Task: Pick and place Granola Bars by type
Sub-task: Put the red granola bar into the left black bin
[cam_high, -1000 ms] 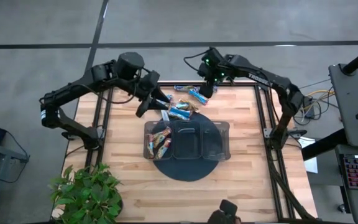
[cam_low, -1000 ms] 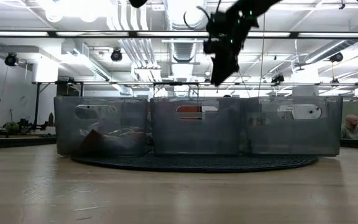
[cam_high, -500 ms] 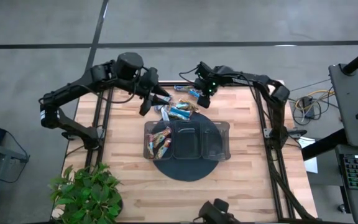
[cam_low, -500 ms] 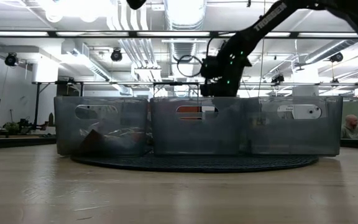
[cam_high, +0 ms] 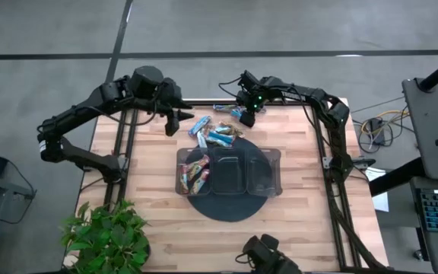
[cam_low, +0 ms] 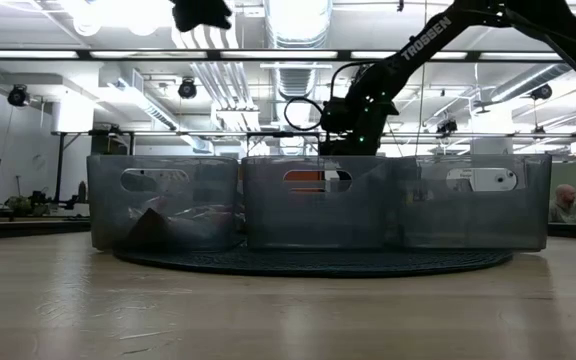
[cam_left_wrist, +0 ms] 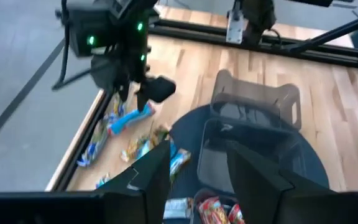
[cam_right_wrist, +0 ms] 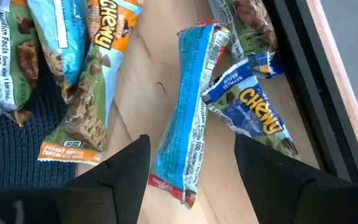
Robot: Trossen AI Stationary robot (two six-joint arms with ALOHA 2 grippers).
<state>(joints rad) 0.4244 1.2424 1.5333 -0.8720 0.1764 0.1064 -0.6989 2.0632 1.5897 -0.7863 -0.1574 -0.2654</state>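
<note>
- The tray (cam_high: 268,156) sits on a dark round mat (cam_high: 226,207); its left compartment holds reddish bars (cam_high: 195,173), the other two look bare.
- Loose bars (cam_high: 217,135) lie just beyond the tray.
- My right gripper (cam_right_wrist: 192,163) is spread, straddling a blue bar (cam_right_wrist: 192,112), grasping nothing.
- My left gripper (cam_left_wrist: 197,163) hangs released, nothing in it.

A: What do the arms look like?
B: Both are dark, nearly black, built of slim tubes joined by rounded housings. The right arm (cam_low: 438,25) carries white TROSSEN lettering along one link.
A: Any lights or cables?
B: Small green lights glow on the right arm's wrist block, and a thin black cable loops beside it.
A: And the fingers (cam_right_wrist: 120,177)?
B: Flat, matte black, wedge-shaped plates with bevelled edges, plain and unmarked, on both arms.
</note>
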